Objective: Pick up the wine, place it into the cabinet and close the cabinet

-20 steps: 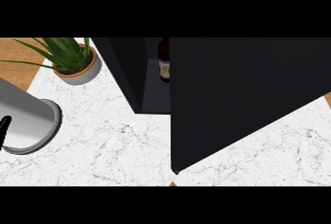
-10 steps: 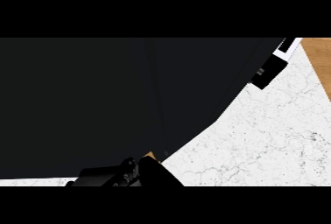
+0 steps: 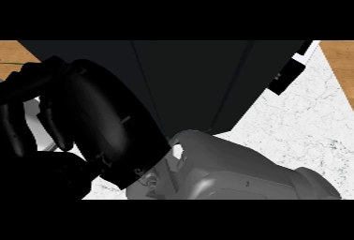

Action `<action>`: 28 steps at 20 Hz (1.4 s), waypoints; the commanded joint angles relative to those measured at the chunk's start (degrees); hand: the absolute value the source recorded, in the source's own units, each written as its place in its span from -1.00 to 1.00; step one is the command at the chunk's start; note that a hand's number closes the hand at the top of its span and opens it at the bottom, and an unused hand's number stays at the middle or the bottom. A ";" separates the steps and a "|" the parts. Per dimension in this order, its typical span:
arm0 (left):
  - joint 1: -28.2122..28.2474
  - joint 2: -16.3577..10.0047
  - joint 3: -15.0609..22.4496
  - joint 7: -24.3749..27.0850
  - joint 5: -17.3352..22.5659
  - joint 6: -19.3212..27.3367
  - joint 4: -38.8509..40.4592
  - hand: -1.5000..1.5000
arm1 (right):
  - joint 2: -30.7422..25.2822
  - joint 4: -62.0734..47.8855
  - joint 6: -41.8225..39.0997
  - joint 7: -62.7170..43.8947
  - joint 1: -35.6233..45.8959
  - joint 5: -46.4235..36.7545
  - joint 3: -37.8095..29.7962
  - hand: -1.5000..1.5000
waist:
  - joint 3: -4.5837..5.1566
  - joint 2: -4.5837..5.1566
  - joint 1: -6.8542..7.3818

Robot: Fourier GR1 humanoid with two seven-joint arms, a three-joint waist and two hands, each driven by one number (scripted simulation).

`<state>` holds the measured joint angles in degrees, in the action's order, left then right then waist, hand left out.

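Note:
The black cabinet [image 3: 200, 79] fills the upper middle of the head view, and its dark panels hide the inside. No wine bottle shows anywhere. A large black hand [image 3: 90, 122] is close to the camera at the left, in front of the cabinet's panel. Its grey forearm [image 3: 235, 173] enters from the lower edge at centre right, so I take it for my right hand. The fingers [image 3: 17, 117] hang relaxed at the far left with nothing between them. My left hand does not show.
White marble counter [image 3: 297, 136] lies to the right of the cabinet. Wooden surface [image 3: 339, 56] shows at the top corners. A small black and white fixture [image 3: 290, 70] sits by the cabinet's upper right edge.
The cabinet door has swung. The hand, a small dark shape at the bottom half a second ago, now looms large at the left with its forearm in sight. The plant and bottle seen earlier are gone from view.

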<state>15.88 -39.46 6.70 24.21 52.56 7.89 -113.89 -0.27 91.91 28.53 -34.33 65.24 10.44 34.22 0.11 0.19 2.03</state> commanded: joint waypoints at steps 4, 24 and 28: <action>1.85 1.59 -0.91 -1.77 -2.19 2.41 -4.45 -1.00 | 0.26 -15.77 -6.21 9.04 3.32 0.27 -6.65 1.00 | -0.10 -0.07 -0.53; -2.77 3.04 -3.14 -5.67 -3.43 0.52 -1.42 -1.00 | -5.90 -36.38 -17.69 25.42 3.76 -1.07 -15.88 1.00 | -0.08 0.39 -0.13; -4.25 4.66 -0.75 -5.30 -5.34 1.08 0.82 -1.00 | -5.75 -36.78 -18.00 24.65 4.85 -0.60 -16.78 1.00 | -0.04 0.56 -0.75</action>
